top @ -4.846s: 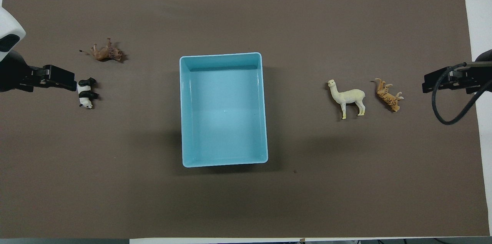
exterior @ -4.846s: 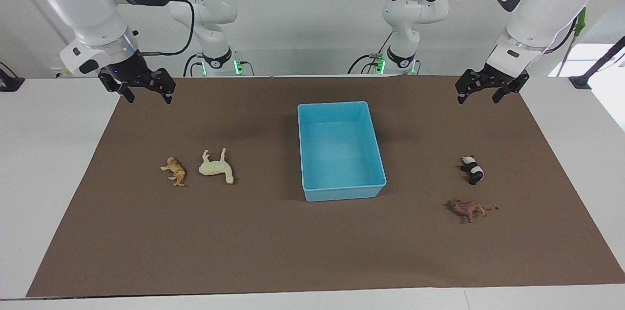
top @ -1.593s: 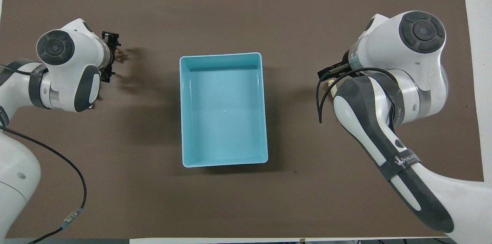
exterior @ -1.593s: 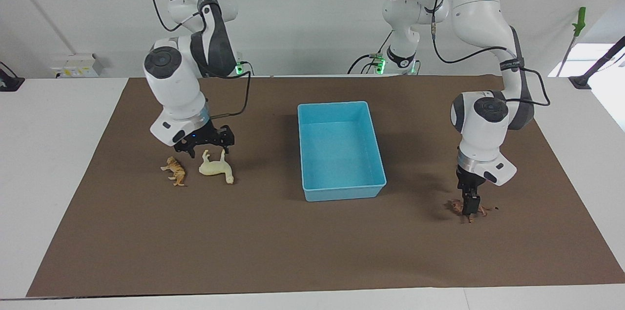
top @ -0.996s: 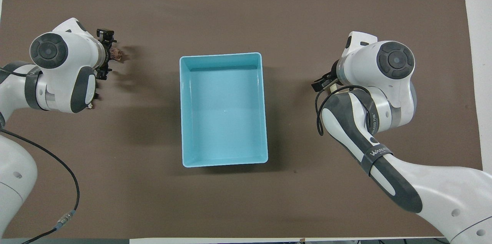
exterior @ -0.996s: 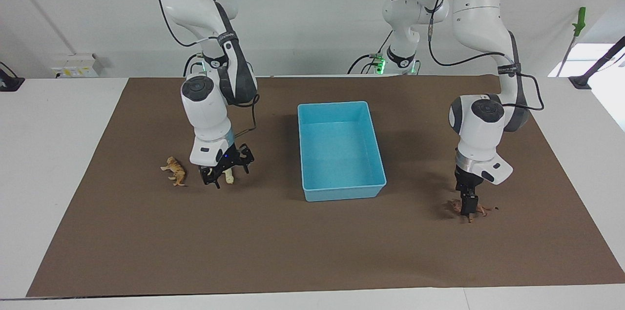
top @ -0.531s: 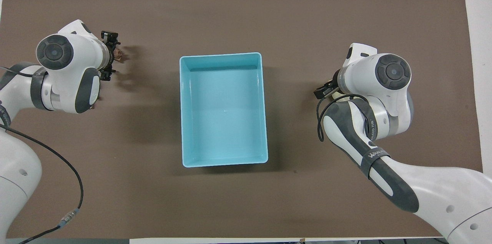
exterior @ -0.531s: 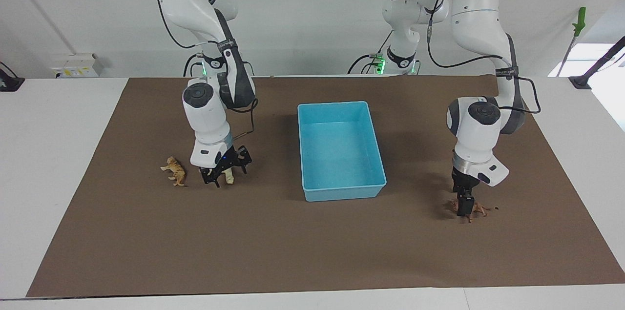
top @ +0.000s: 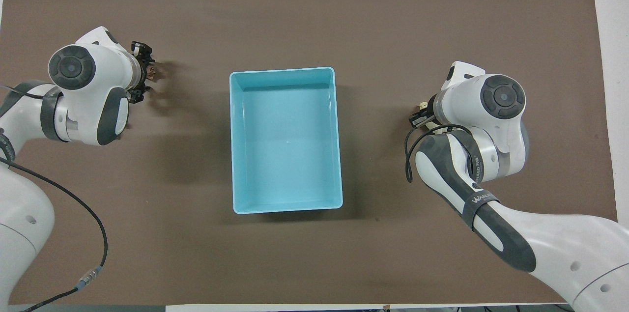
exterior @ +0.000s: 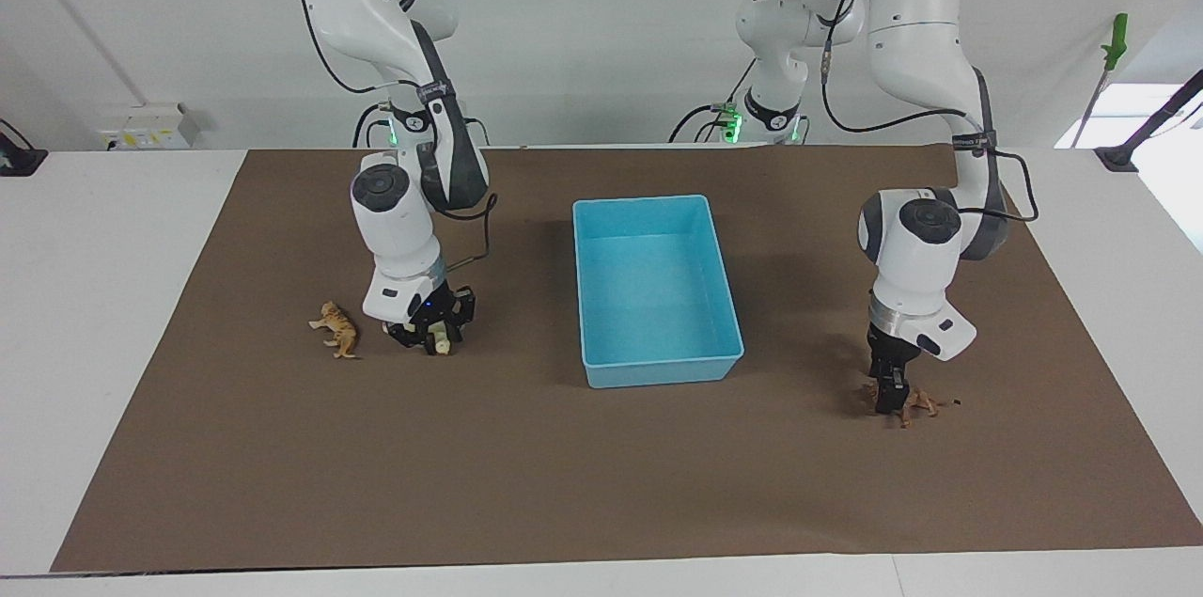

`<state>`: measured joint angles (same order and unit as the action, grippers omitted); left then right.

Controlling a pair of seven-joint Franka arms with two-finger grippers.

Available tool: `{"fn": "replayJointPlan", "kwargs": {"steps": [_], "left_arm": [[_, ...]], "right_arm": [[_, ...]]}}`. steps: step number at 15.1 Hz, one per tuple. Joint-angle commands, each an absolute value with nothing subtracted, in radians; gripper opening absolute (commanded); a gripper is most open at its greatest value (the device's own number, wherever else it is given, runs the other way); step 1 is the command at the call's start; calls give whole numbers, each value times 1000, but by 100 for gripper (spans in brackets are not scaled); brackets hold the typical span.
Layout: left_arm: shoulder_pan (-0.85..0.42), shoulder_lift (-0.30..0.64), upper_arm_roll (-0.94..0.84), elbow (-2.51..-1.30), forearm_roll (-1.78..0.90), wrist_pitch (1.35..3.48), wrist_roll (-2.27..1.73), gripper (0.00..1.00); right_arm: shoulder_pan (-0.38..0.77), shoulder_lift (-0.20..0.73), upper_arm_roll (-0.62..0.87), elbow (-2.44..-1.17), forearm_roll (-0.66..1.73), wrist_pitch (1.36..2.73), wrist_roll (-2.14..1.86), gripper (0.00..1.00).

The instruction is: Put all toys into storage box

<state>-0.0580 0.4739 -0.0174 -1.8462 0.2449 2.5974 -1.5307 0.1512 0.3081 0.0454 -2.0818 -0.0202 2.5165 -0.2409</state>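
Lion (exterior: 916,403) | left jaws closing on it | llama (exterior: 438,345) | right jaws closing

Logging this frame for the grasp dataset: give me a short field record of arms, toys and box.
left gripper: down on the brown lion, closing on it
right gripper: down on the cream animal, closing on it
orange tiger: lying on the brown mat, beside the right gripper
panda: hidden
blue storage box: mid-mat, no toys inside

You get bright, even light from above; soft shadows lie under both arms, everything sharp, no glare.
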Motion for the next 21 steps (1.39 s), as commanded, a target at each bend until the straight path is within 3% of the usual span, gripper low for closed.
{"fn": "replayJointPlan", "kwargs": {"steps": [1,3,7,11,17,19,21], "left_arm": [[-61,468,-12,-1859,268,2622,-1554,43],[-61,468,-12,-1850,268,2619,-1551,30],[-64,472,-12,-1804,268,2586,-1546,29],[-78,469,-15,-1712,270,2467,-1540,29],[-101,453,-23,-1678,265,2379,-1539,29],[-101,445,-25,-1675,264,2358,-1537,29],[-100,433,-25,-1675,261,2356,-1529,29]], "right_arm": [[132,273,52,-2102,-26,2525,-233,0],[114,259,52,-2060,-26,2482,-248,0],[123,252,54,-1796,-5,2164,-227,0],[242,265,54,-1541,23,1901,51,0],[451,270,52,-1508,5,1885,358,0],[532,303,52,-1488,6,1939,496,0],[578,345,54,-1474,18,2082,639,0]]}}
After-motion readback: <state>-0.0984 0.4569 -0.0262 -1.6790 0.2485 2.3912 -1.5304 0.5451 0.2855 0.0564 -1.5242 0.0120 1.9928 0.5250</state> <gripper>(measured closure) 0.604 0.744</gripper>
